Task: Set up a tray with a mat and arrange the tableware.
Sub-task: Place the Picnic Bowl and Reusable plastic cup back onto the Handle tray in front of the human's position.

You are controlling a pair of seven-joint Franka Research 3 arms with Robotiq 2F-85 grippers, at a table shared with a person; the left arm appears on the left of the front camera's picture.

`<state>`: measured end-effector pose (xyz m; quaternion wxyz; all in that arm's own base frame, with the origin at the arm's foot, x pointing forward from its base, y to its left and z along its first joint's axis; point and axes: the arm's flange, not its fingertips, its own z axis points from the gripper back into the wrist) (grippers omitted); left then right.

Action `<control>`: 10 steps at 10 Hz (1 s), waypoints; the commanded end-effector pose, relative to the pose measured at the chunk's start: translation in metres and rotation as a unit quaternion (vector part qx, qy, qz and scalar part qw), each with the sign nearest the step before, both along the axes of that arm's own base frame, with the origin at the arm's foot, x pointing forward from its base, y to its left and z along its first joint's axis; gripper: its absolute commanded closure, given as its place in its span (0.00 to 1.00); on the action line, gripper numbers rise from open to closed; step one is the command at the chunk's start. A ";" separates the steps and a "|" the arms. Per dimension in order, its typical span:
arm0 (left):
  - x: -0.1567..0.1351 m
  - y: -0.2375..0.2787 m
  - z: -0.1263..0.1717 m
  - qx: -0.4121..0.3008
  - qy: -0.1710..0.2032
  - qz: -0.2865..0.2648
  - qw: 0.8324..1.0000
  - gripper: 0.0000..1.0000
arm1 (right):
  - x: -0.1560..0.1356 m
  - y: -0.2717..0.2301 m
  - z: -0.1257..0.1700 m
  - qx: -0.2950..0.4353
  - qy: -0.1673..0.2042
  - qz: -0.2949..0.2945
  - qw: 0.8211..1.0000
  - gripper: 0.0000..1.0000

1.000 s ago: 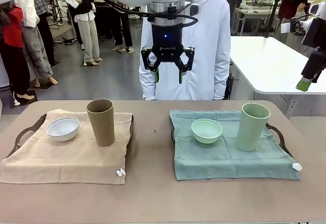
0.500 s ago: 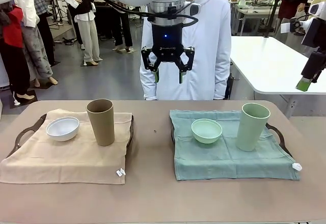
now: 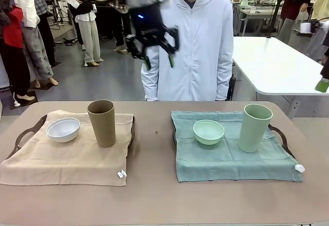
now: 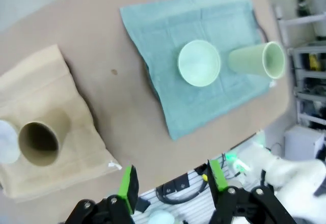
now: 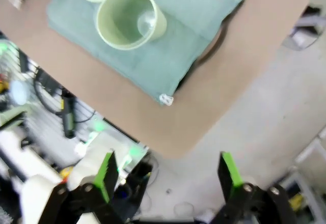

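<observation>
Two trays stand side by side on the table. The left tray carries a beige mat with a white bowl and a brown cup. On the right tray, a teal mat holds a mint green bowl and a pale green cup. My left gripper hangs high above the table's far side, blurred and open; its wrist view looks down on the mint bowl and the brown cup past the empty left gripper. The right gripper is open off to the right of the pale green cup.
A person in a white hooded top stands at the far side of the table. A bare brown strip of table runs between the trays. A white table stands at the back right. Other people stand farther off at the left.
The left gripper has swung up and to the left from above the table's middle, still open. The right gripper has shifted toward the picture's right edge. The tableware has not moved.
</observation>
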<state>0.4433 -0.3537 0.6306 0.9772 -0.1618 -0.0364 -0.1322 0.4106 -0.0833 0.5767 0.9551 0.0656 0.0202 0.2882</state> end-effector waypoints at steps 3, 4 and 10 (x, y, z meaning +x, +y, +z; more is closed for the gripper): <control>-0.018 0.159 -0.016 -0.080 0.074 -0.040 0.993 0.27 | 0.001 -0.077 0.000 0.085 0.124 -0.104 0.983 0.00; -0.019 0.201 -0.019 -0.111 0.081 -0.033 0.990 0.27 | -0.006 -0.104 0.002 0.133 0.149 -0.132 0.971 0.00; -0.054 0.368 -0.061 -0.212 0.058 0.011 0.976 0.27 | -0.064 -0.252 -0.013 0.261 0.108 -0.338 0.898 0.00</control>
